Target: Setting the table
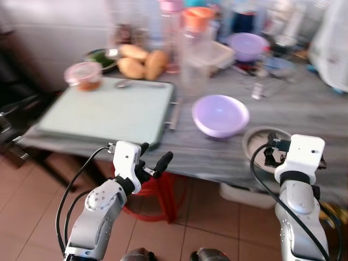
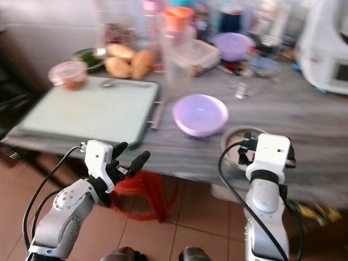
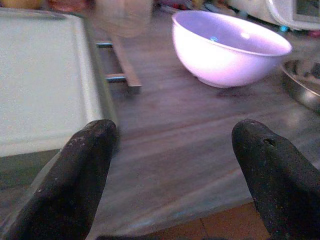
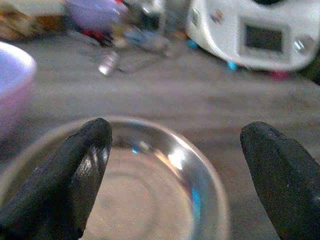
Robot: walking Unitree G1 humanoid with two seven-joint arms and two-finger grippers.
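Here, shallow shiny steel dish [image 4: 150, 190] under spread right fingers [image 4: 70, 180]; left fingers [image 3: 75, 185] likewise apart.

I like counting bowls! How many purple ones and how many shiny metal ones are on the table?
Purple bowls: 2, a near one and a far one
Metal bowls: 1, by the right gripper
Total: 3
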